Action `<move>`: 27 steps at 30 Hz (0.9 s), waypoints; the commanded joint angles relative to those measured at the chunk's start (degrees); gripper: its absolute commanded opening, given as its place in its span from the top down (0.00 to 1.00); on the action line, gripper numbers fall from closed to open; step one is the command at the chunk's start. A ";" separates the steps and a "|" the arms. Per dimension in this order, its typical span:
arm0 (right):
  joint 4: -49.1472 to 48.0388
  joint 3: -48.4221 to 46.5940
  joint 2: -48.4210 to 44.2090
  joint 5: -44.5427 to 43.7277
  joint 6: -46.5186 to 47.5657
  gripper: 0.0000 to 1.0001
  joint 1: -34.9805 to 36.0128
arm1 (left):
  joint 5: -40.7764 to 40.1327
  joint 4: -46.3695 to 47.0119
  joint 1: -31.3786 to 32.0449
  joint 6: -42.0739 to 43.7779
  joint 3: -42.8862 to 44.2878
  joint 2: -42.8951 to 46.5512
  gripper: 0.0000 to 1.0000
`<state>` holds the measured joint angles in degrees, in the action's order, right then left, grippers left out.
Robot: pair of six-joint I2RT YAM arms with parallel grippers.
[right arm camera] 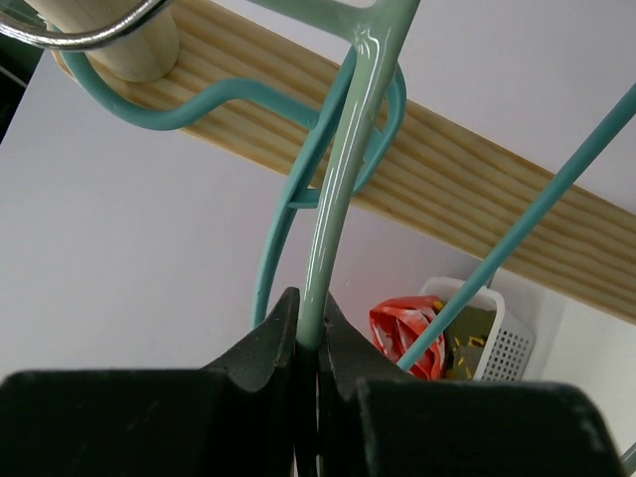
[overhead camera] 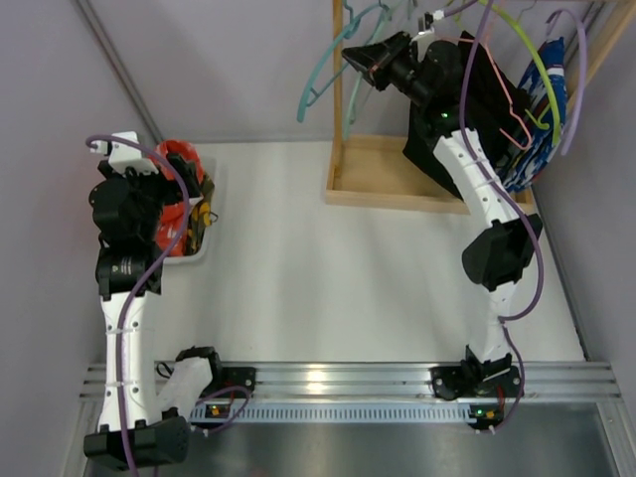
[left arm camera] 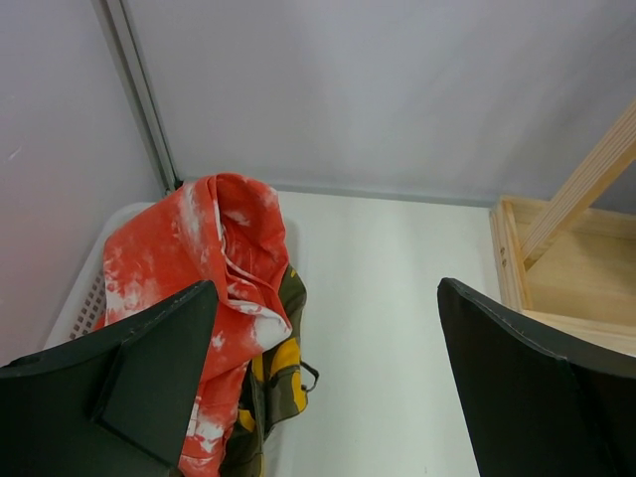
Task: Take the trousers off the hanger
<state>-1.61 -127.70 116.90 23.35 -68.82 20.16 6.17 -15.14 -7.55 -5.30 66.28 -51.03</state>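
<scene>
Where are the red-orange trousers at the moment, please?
In the left wrist view, the red-orange trousers lie in the white basket at the left side of the table, below the open left gripper, over the camouflage trousers.

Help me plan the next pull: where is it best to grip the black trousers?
Probably the lower corner of the black trousers, coming from the open left side. It hangs free over the wooden base, while a blue garment crowds the right.
</scene>
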 commanded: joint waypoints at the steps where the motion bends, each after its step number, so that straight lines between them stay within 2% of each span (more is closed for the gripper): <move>1: -3.84 -2.20 1.05 2.75 2.72 0.98 1.81 | -0.11 0.81 0.08 -1.29 2.71 -0.22 0.01; 2: -3.84 -1.86 1.05 2.75 2.72 0.87 1.72 | -0.11 0.90 0.08 -1.29 2.80 -0.22 0.01; 4: -3.84 -1.24 0.44 2.93 2.81 0.73 1.63 | -0.20 0.90 0.08 -1.20 3.06 -0.21 0.02; 5: -3.93 -0.02 -0.09 3.10 2.81 0.58 1.55 | -0.20 0.90 0.08 -1.20 3.15 -0.22 0.01; 7: -4.19 2.00 -2.36 3.54 2.72 0.43 1.28 | 0.06 0.90 0.08 -1.03 3.42 -0.30 0.01; 8: -4.19 4.80 -3.34 3.54 2.29 0.33 1.28 | 0.15 0.90 0.08 -1.03 3.42 -0.48 0.01; 14: -5.42 14.74 -11.77 3.37 2.72 0.18 -0.56 | 0.77 0.99 0.08 -1.38 3.59 -1.36 0.01; 24: -5.51 23.72 -20.83 4.42 5.36 0.14 -2.76 | 2.18 1.07 0.08 -3.40 2.45 -1.27 0.01; 27: -3.85 25.57 -22.94 4.07 6.59 0.09 -3.64 | 1.47 1.25 0.08 -3.58 2.63 -1.18 0.01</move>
<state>-4.64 -103.26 97.36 27.09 -64.69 17.93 7.49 -15.35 -7.55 -7.77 67.75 -52.73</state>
